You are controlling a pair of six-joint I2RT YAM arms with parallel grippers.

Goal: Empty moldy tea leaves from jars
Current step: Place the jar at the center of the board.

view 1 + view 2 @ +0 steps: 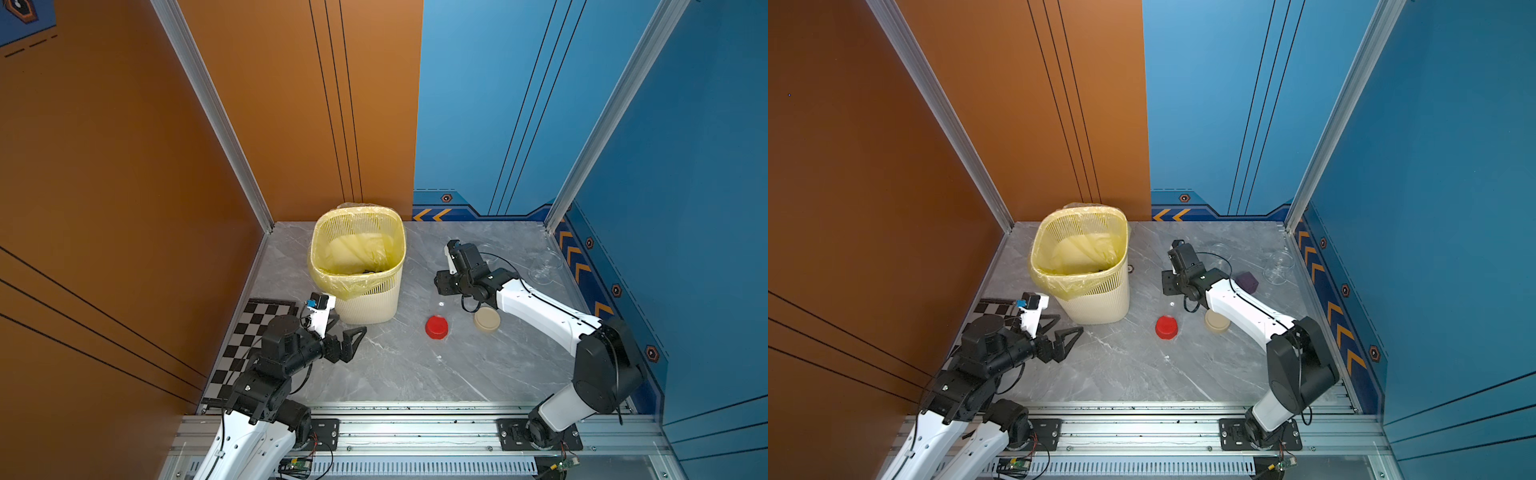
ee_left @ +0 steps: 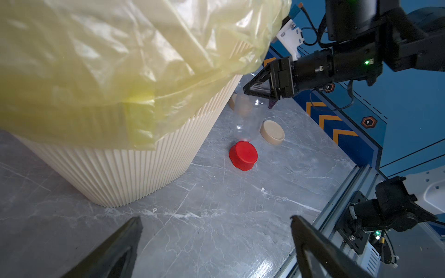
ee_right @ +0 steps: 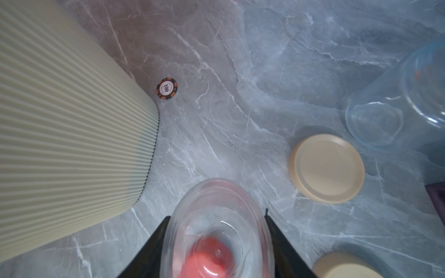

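Surface (image 1: 415, 374) of grey marble carries everything. Biggest on it is the bin (image 1: 365, 307), cream and ribbed, at the back left, with a yellow bag (image 1: 332, 286) folded over its rim. The left tool (image 1: 349, 336) hangs low just in front of the bin, its fingers (image 2: 115, 250) spread wide and holding nothing. The right tool (image 2: 255, 90) points down over the middle of the surface, right of the bin, and grips a jar (image 2: 248, 118) that is clear, lidless and seemingly empty. The jar's lower end comes close to the red lid (image 1: 436, 327), though whether it rests on the surface cannot be told. A board (image 1: 249, 332) of black and white squares lies flat at the left edge, partly under the left arm (image 1: 286, 345). Two other jars (image 1: 1279, 266), also clear and without lids, sit apart, one near the right wall and one behind the right arm. One beige lid (image 1: 487, 320) lies just right of the red one, partly under the right arm (image 1: 540, 307). A second beige lid (image 3: 327, 168) lies farther back, near the held jar. A purple block (image 1: 1248, 281) sits behind the right arm. A chip (image 3: 167, 88) lies just beside the bin's foot. Tea leaves (image 1: 368, 271) show as a small dark clump inside the bag, at the near side of the bin.
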